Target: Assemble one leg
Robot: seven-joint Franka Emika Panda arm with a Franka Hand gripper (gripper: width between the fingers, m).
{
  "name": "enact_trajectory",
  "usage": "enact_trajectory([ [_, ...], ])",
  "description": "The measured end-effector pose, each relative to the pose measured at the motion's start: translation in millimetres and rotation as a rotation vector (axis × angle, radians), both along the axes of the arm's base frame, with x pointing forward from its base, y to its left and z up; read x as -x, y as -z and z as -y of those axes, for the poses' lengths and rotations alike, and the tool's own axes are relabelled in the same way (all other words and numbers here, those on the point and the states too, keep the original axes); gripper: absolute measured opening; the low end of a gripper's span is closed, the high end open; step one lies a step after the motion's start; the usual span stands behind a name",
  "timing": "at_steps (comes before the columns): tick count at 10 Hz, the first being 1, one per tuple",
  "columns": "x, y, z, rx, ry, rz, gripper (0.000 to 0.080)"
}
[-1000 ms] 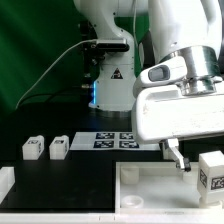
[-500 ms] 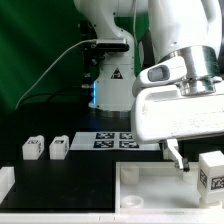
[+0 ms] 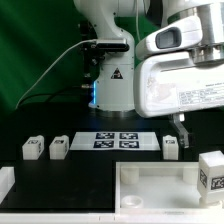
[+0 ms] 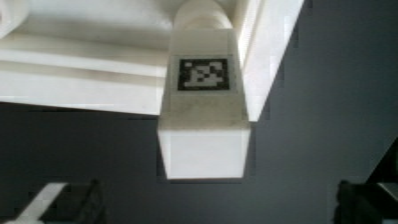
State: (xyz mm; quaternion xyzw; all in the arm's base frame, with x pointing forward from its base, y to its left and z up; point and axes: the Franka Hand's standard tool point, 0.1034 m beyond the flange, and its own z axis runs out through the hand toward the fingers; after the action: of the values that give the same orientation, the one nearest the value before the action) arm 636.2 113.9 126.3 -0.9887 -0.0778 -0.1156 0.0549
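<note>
Several white legs with tags are on the black table. Two [image 3: 33, 148] [image 3: 58, 147] are at the exterior view's left, one [image 3: 170, 145] sits beside the marker board, and one [image 3: 212, 170] is at the right edge upright in the tray's corner socket. My gripper [image 3: 184, 130] hangs high above the tray's right part, with only one dark finger showing. In the wrist view a leg [image 4: 205, 115] with its tag facing the camera stands upright in the white tray's corner socket, well below the gripper [image 4: 217, 212]. The fingers [image 4: 59, 205] stand wide apart with nothing between them.
The large white tray [image 3: 150, 186] with round sockets fills the front right of the exterior view. The marker board [image 3: 118, 140] lies at the back centre, in front of the robot base. A white part [image 3: 5, 182] sits at the front left edge.
The gripper has risen from just above the tray to well above it. The leg beside the marker board, hidden behind the hand before, now shows.
</note>
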Motion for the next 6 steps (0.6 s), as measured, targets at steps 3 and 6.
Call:
enact_trajectory([
  [3, -1.3, 10.6, -1.9, 0.002, -0.021, -0.298, 0.0649],
  [6, 0.1, 19.3, -6.6, 0.002, -0.026, -0.418, 0.0649],
])
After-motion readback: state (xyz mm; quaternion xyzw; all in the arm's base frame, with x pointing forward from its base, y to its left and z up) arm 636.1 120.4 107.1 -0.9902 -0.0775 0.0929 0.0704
